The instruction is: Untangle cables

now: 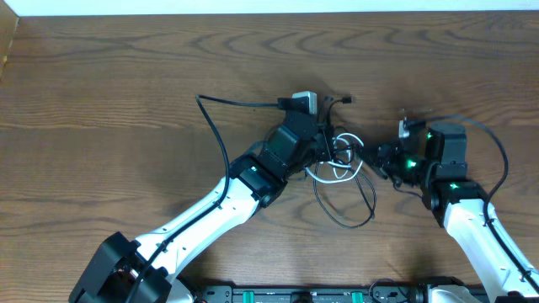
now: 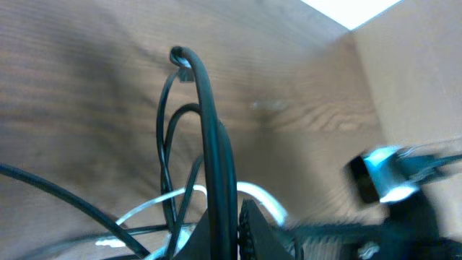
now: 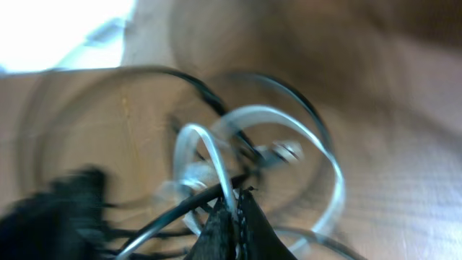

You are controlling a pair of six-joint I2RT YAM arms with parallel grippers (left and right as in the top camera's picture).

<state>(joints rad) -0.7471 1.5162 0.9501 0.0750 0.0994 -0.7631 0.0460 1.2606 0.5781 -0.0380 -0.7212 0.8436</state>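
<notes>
A tangle of thin, flexible black cables (image 1: 337, 160) and one shorter white cable (image 1: 335, 178) is seen at the middle of the brown wood-grain tabletop (image 1: 101, 76). The knot lies between the two arms. The left arm's own long black camera cable is led from its wrist toward the upper left of the overhead frame, bent sharply there, and carried back along the arm. A wide black loop is spread on the tabletop below the knot. A small grey-white wrist camera (image 1: 305, 101) is found at the top edge of the tangle, just above the left arm's wrist, and a small dark plug end (image 1: 348, 100) lies just to its right.

The left claw (image 1: 324, 141) is reached into the tangle from the lower left and is clenched on a black cable. In the left wrist view this strand is seen rising from between the fingers to a tight bend near the top of the frame, with the white cable curved behind it.

The right claw (image 1: 376, 157) is set against the right side of the knot. In the right wrist view its fingers (image 3: 229, 225) are pressed together, and loops of white and black cable are crossed just above them. The view is blurred, so it cannot be told whether a strand is pinched.
</notes>
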